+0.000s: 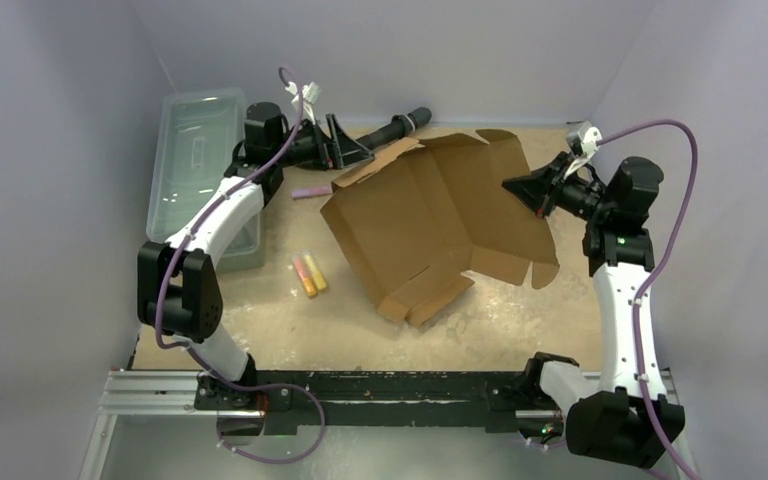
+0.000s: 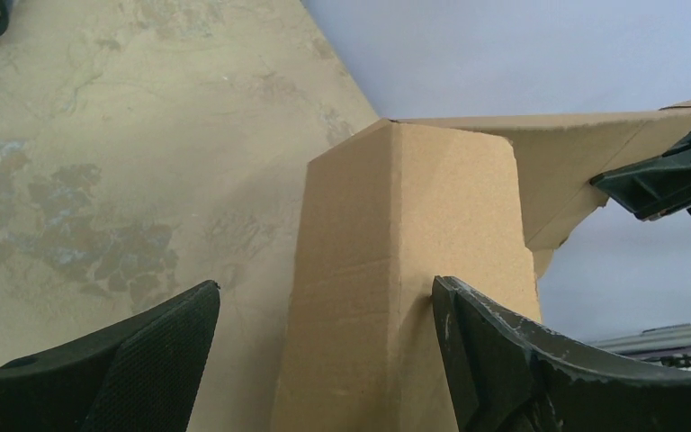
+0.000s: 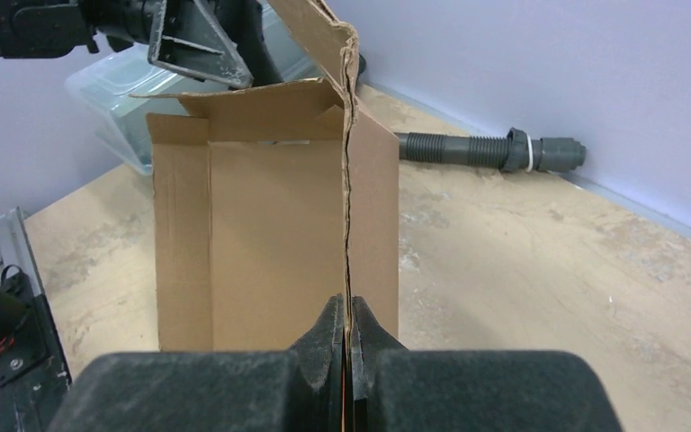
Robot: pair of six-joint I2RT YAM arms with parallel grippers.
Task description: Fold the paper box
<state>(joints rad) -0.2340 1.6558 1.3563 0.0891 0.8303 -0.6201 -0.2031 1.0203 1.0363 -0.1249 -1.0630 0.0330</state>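
Observation:
The paper box (image 1: 430, 215) is a brown cardboard sheet, part folded and tilted up in the middle of the table. My right gripper (image 1: 520, 187) is shut on its raised right edge. In the right wrist view the thin cardboard edge (image 3: 349, 180) runs straight into the closed gripper (image 3: 348, 310). My left gripper (image 1: 345, 150) is open at the sheet's far left corner. In the left wrist view a creased flap (image 2: 387, 270) stands between the wide-apart fingers. The right finger (image 2: 472, 346) touches the flap, while the left finger (image 2: 157, 351) stays apart from it.
A clear plastic lidded bin (image 1: 195, 160) stands at the far left. A black ribbed tube (image 1: 400, 125) lies along the back wall. A pink stick (image 1: 310, 192) and yellow and orange sticks (image 1: 308, 274) lie left of the cardboard. The metal rail (image 1: 380, 388) spans the near edge.

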